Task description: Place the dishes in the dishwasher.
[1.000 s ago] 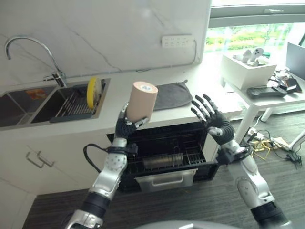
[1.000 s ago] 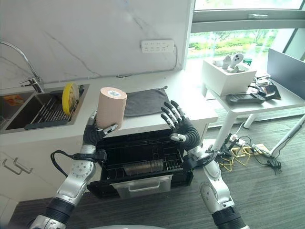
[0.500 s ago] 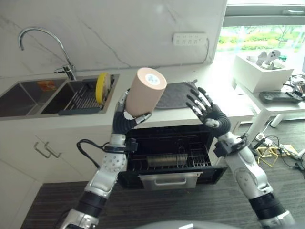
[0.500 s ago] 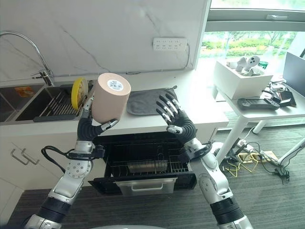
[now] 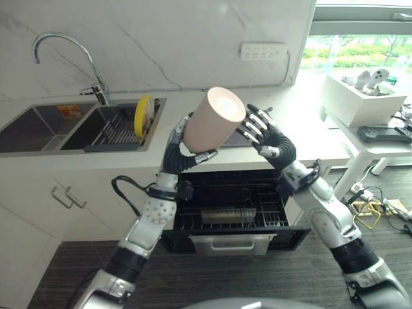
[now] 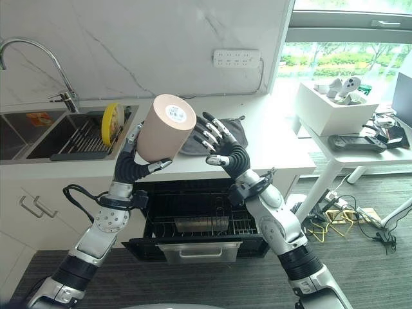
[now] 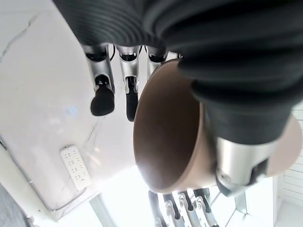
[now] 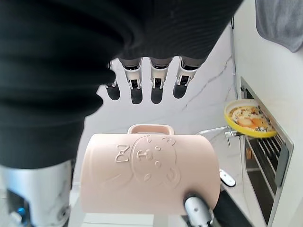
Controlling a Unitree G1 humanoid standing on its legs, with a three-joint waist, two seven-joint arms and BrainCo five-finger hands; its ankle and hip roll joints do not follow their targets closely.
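Left robot hand (image 5: 182,149) is raised above the white marble desk (image 5: 193,158), its dark-tipped fingers and thumb curled round a pale pink cylindrical ceramic mug (image 5: 214,120); the mug is tilted, its base turned up toward the head camera and its open mouth turned down toward the wrist; the right wrist view shows a handle (image 8: 147,129) on the mug's far side and a raised bear figure on its wall. Right robot hand (image 6: 222,147) is held just beside the mug on the robot's right, fingers straight and spread, palm facing the mug; contact between those fingers and the mug cannot be confirmed.

Below both hands the black dishwasher (image 5: 235,212), set under the desk, stands with its drawer pulled out; a wire rack (image 5: 225,215) inside the drawer carries a low greyish item whose kind cannot be told; a silver front panel (image 5: 228,244) closes the drawer's near edge.

On the desk behind the hands lies a dark grey cloth mat (image 6: 237,129), partly covered by the right hand. To the robot's left a steel sink (image 5: 77,125) is sunk into the desk, with a curved chrome tap (image 5: 64,48) behind it; a round yellow plate (image 5: 143,116) stands upright on edge in the dark drying rack (image 5: 112,132) inside the sink. A white socket strip (image 5: 264,51) is fixed to the marble wall.
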